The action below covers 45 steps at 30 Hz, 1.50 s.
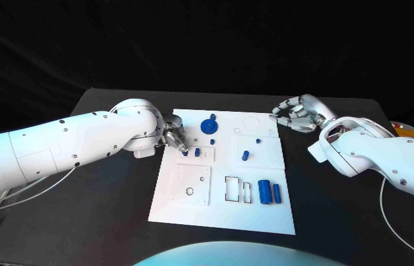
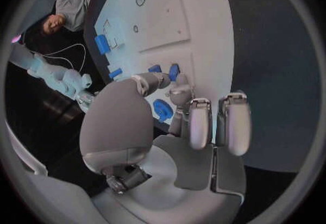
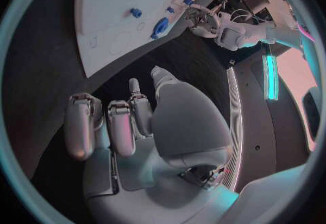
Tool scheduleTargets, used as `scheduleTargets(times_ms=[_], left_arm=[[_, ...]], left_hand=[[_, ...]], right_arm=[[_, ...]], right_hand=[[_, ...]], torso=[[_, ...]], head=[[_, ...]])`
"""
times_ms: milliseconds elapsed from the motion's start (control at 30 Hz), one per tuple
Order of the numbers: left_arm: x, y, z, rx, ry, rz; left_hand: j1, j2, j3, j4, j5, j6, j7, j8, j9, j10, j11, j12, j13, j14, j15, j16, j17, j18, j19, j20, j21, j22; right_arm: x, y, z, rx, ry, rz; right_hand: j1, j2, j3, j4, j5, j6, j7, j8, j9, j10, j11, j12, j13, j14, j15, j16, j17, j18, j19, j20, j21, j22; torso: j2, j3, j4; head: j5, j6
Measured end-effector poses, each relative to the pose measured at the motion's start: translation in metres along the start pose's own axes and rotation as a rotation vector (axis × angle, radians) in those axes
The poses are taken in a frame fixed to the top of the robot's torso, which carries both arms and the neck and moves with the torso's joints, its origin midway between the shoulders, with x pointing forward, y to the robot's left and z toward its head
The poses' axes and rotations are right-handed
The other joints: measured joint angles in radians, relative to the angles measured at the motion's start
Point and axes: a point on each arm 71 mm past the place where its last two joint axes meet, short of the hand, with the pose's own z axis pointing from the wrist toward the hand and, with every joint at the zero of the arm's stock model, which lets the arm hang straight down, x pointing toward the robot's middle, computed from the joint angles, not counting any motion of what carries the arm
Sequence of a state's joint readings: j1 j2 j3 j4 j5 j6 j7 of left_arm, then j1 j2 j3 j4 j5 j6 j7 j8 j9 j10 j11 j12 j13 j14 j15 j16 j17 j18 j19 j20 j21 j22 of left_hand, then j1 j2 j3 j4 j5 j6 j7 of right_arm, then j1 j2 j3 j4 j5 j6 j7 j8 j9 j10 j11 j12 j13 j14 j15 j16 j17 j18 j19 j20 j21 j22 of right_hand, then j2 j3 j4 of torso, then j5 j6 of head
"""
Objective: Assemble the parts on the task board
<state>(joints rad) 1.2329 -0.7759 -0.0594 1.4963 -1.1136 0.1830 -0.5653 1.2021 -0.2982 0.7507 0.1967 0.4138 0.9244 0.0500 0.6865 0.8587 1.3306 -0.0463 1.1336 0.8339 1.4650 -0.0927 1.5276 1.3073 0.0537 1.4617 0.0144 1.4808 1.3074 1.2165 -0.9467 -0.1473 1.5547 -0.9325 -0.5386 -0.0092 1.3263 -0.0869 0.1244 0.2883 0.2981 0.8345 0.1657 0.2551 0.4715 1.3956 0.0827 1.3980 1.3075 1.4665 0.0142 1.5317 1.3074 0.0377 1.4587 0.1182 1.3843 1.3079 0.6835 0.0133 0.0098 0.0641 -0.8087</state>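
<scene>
On the black table (image 1: 103, 218), the left hand (image 1: 175, 137) pinched a small blue part (image 1: 185, 153) over the task board (image 1: 226, 218) (seemingly to seat it); the right hand (image 1: 296, 114) waited empty, fingers curled.

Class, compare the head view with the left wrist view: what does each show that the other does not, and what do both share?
Only the head view: the two large blue cylinders near the front. Only the left wrist view: the left hand's palm close up. Both: the right hand off the board's far right corner, the white board, the left hand and small blue parts by its fingertips.
</scene>
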Motion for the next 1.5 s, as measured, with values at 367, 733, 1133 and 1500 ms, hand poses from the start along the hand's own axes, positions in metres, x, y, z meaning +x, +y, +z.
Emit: scheduleTargets(times_ms=[367,733,1133,1500], left_arm=[[0.0002,-0.002,-0.0007,0.003,-0.011,0.025],[0.0006,-0.0027,-0.0012,0.004,-0.01,0.028],[0.0025,-0.0014,-0.0003,-0.003,0.003,0.016],[0.0022,0.0003,0.0011,-0.011,0.012,-0.003]], left_hand=[[0.005,-0.005,-0.003,-0.003,0.005,0.004,0.003,-0.001,0.0,0.005,-0.002,0.0,0.004,0.0,0.0,0.0,0.0,0.0,0.0,0.0,0.004,0.0],[0.005,-0.005,-0.003,-0.003,0.011,0.004,0.003,-0.001,0.0,0.007,-0.003,0.004,0.007,0.0,0.0,0.0,0.0,0.0,0.0,0.0,0.004,0.0],[-0.019,0.018,0.002,0.002,0.004,0.011,0.004,-0.005,0.024,0.012,-0.005,-0.001,-0.01,0.001,-0.006,0.0,0.0,0.0,0.0,0.0,0.004,0.0],[-0.042,0.017,0.002,0.002,0.004,0.018,-0.004,-0.005,0.029,0.019,-0.009,-0.007,-0.013,0.0,-0.007,0.0,0.0,0.0,0.004,-0.004,0.004,0.0]], right_arm=[[-0.0001,0.0,0.0,-0.001,-0.001,0.0],[-0.0002,0.0,0.0,-0.001,-0.001,0.0],[-0.0005,-0.0002,-0.0001,-0.001,-0.002,0.0],[-0.0005,-0.0004,-0.0001,-0.001,-0.002,0.0]], right_hand=[[0.0,0.0,0.0,0.0,0.0,0.0,0.0,0.0,0.0,0.0,0.0,0.0,0.0,0.0,0.0,0.0,0.0,0.0,0.0,0.0,0.0,0.0],[0.0,0.0,0.0,0.0,0.0,0.0,0.0,0.0,0.0,0.0,0.0,0.0,0.0,0.0,0.0,0.0,0.0,0.0,0.0,0.0,0.0,0.0],[0.0,0.0,0.0,0.0,0.0,0.0,0.0,0.0,0.0,0.0,0.0,0.0,0.0,0.0,0.0,-0.004,0.0,0.0,-0.004,-0.004,0.0,0.0],[-0.004,0.004,0.0,0.0,0.0,0.0,0.0,0.0,-0.001,-0.003,-0.003,0.0,0.001,0.0,0.0,-0.004,0.001,0.0,-0.004,-0.004,-0.004,0.0]], torso=[[0.0,-0.0005,0.0002],[0.0,0.0001,0.0003],[0.0,0.0006,0.0],[0.0,0.0005,0.0]], head=[[0.001,-0.002],[0.001,-0.004],[0.001,-0.006],[0.0,-0.005]])
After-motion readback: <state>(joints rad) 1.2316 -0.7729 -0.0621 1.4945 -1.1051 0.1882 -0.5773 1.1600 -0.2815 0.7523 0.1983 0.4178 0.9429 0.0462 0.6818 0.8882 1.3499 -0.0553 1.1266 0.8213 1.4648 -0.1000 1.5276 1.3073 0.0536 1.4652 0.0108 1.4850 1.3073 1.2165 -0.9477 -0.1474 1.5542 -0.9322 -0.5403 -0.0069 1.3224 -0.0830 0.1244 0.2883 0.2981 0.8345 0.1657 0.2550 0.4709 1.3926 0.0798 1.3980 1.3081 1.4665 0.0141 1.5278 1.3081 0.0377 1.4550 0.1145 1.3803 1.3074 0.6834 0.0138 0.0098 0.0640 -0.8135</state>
